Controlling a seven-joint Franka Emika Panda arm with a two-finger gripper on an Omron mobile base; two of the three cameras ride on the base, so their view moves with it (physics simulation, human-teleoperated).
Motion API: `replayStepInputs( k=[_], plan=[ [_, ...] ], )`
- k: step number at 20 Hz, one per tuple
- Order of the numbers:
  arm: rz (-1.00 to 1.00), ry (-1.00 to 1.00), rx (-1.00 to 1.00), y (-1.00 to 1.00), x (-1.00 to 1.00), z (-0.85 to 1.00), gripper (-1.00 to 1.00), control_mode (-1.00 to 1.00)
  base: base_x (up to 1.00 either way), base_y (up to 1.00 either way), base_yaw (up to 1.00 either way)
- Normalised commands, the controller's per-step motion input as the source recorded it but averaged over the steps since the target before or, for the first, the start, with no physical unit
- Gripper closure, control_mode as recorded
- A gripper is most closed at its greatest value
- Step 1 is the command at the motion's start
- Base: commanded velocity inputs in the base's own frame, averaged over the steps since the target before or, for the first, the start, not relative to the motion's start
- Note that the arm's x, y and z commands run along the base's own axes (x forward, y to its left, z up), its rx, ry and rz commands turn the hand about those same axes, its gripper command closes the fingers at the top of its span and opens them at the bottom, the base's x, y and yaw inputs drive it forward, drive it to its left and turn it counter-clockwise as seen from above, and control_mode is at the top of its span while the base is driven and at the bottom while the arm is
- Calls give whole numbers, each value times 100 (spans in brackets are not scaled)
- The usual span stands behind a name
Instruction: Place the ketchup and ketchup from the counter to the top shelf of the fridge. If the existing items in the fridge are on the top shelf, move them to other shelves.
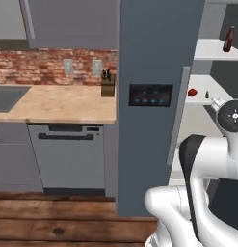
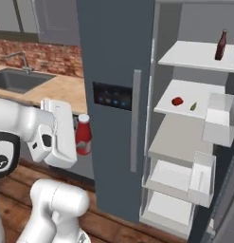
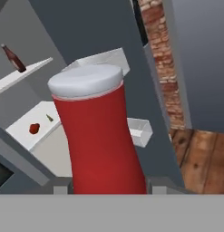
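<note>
My gripper (image 2: pixel 78 142) is shut on the bright red ketchup (image 2: pixel 83 135) with a white cap, held upright in front of the fridge door (image 2: pixel 113 61). In the hand view this ketchup (image 3: pixel 99 136) stands between the fingertips of the gripper (image 3: pixel 109 188). The dark brownish-red ketchup (image 2: pixel 221 45) stands on the top shelf (image 2: pixel 194 56) of the open fridge. One shelf lower lie the existing items: a small red lump (image 2: pixel 177 101) and a tiny dark-green thing (image 2: pixel 193 106). The tan counter (image 1: pixel 62 103) lies to the left.
The grey fridge door with its long handle (image 2: pixel 135 118) stands between my hand and the white shelves. White door bins (image 2: pixel 218 118) hang on the right. A sink (image 2: pixel 19 80), a knife block (image 1: pixel 108 87) and a dishwasher (image 1: pixel 67 154) are at the left.
</note>
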Motion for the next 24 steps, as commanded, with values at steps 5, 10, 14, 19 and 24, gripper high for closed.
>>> replayStepInputs(
  k=[5,10,14,19,24],
  plan=[
    [0,0,0,0,0,0,100,100,53,-28,12],
    [0,0,0,0,0,0,100,100,44,-39,13],
    [0,0,0,0,0,0,100,100,18,-80,7],
    [0,0,0,0,0,0,100,100,23,-64,9],
    [0,0,0,0,0,0,100,100,32,-38,17]
  ],
)
